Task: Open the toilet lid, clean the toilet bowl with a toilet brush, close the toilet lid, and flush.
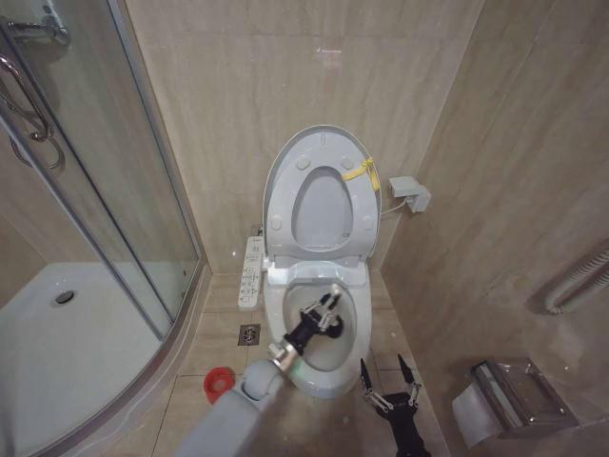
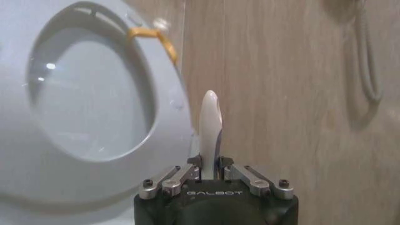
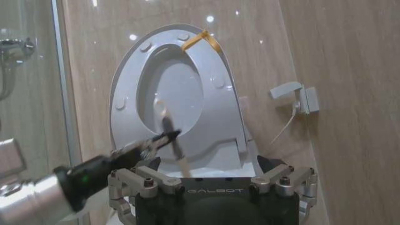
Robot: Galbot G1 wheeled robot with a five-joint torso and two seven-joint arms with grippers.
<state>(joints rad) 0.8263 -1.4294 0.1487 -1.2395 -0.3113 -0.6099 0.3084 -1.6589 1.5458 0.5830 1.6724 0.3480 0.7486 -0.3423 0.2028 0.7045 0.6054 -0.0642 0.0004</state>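
The toilet lid (image 1: 322, 211) stands raised against the wall with the seat ring up in front of it, and a yellow tag (image 1: 362, 171) hangs near its top. Below lies the open toilet bowl (image 1: 328, 373). My left gripper (image 1: 326, 309) hangs over the bowl, shut on the thin white handle of the toilet brush (image 2: 209, 112); the right wrist view shows the brush (image 3: 181, 161) slanting down through that gripper (image 3: 164, 138), bristle head hidden. My right gripper (image 1: 388, 379) waits open beside the bowl's front right, nothing between its fingers (image 3: 281, 177).
A round red holder (image 1: 219, 382) sits on the floor left of the bowl, near a floor drain (image 1: 249, 333). The button panel (image 1: 250, 271) runs along the bowl's left side. A glass shower enclosure (image 1: 105, 219) is at left; a paper holder (image 1: 509, 395) at right.
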